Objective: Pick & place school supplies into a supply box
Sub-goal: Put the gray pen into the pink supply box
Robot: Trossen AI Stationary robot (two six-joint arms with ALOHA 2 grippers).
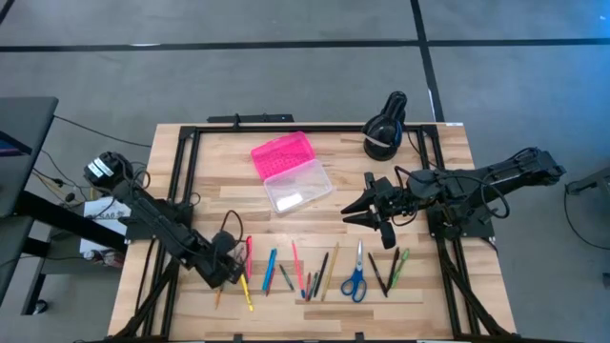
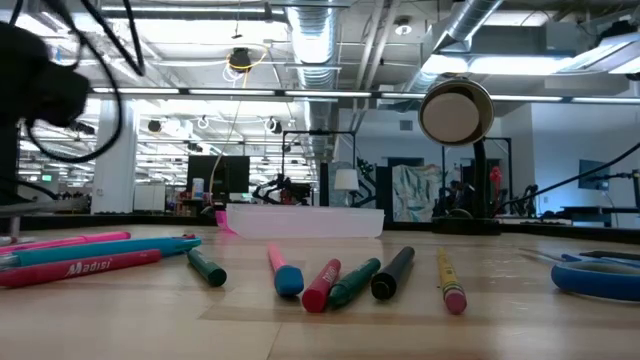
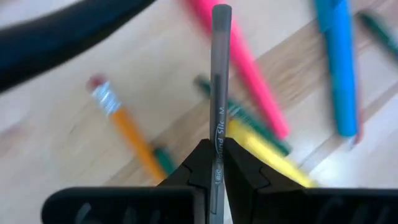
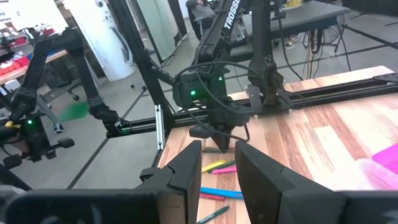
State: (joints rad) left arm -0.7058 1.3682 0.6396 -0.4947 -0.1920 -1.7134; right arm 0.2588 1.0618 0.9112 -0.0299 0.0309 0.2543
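While the row of pens and pencils lies along the near edge of the table [image 1: 448,162], the left gripper [image 3: 214,163] is pinched tight on a grey pen [image 3: 219,81], its barrel standing up between the fingers above a pink pen [image 3: 245,68], a yellow one [image 3: 267,152], a blue one [image 3: 339,65] and an orange pencil [image 3: 127,134]. From above, that gripper sits at the left end of the row. The supply box [image 1: 291,171] rests near the table's middle, well apart from the row, its pink lid [image 1: 281,155] folded back and its clear base [image 1: 299,188] open to the top; what is inside cannot be made out, beyond a pale patch. The blue-handled scissors [image 1: 356,277] lie toward the right. The right gripper [image 1: 367,211] hovers beside the box with fingers parted, holding nothing.
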